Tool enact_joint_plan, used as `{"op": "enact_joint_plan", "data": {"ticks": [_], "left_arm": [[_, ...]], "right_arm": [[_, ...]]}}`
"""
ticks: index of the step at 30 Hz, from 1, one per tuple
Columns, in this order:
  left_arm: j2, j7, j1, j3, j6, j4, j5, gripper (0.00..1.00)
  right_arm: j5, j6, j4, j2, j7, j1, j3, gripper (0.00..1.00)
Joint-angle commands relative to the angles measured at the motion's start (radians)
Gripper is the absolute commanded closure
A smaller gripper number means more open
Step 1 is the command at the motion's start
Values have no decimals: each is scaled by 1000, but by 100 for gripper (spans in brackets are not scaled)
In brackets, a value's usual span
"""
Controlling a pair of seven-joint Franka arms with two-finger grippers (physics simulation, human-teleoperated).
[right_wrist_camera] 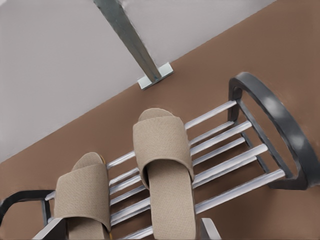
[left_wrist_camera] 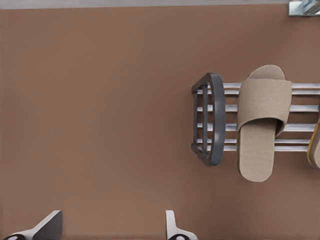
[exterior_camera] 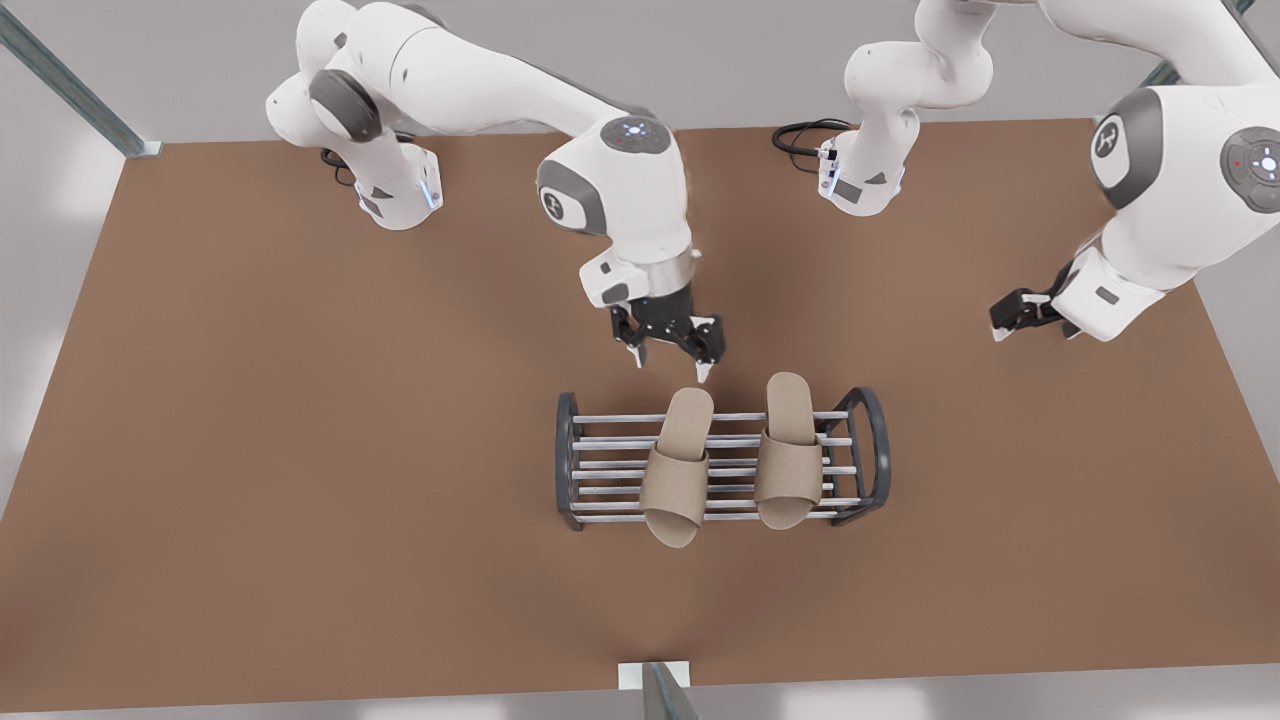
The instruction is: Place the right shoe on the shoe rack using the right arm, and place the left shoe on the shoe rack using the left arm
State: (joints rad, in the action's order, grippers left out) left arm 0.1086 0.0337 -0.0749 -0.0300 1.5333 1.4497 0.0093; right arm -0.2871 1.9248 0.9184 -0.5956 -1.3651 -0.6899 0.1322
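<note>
Brown table, grey room. The shoe rack has silver bars, dark ends, and two tan slippers. The right gripper is wide open beside it. The left gripper waits wide open, well apart.

Beige slippers; rack w/ silver bars, dk grey ends; brown table

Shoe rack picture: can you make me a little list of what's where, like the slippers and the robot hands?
shoe rack: on the brown table
slipper one: lying across the rack bars, on the front view's left, a bit tilted
slipper two: lying across the bars beside it, apart
right gripper: open, holding nothing, hovers by slipper one's heel end
left gripper: open, holding nothing, waits off to the front view's right
</note>
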Motion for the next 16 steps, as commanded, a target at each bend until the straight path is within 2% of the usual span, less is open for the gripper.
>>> {"op": "enact_joint_plan", "data": {"ticks": [1, 4, 5, 6, 7, 8, 9, 10, 12, 13, 16], "left_arm": [[0, -38, 1, -1, 5, -2, 1, 0], [0, -37, 0, -2, 4, 0, 1, 0], [3, -37, 0, -2, 5, -2, 3, 0], [3, -37, 0, -1, 14, 1, 3, 0], [3, -37, 0, -1, 19, 4, 3, 0], [5, -37, 0, -1, 21, 5, 3, 0], [5, -37, 0, -1, 21, 6, 3, 0], [5, -37, 0, -1, 21, 6, 3, 0], [5, -37, 0, -1, 21, 6, 3, 0], [6, -37, 0, 1, 21, 5, 3, 0], [20, -38, -19, 9, 21, -5, 3, 0]], "right_arm": [[135, -328, -82, 72, 266, 119, 3, 0], [135, -506, -79, 212, 526, 358, -8, 0], [141, -592, -15, 243, 754, 438, 0, 0], [140, -485, 77, 247, 819, 489, 4, 0], [140, -267, 370, 354, 909, 527, 9, 0], [140, -147, 573, 450, 1020, 546, 9, 0], [143, -187, 582, 459, 1185, 575, 10, 0], [152, -182, 585, 462, 1210, 558, 1, 0], [284, -196, 571, 461, 1394, 454, -167, 0], [289, -199, 568, 459, 1433, 431, -217, 0], [309, -201, 562, 448, 1403, 431, -215, 0]]}}
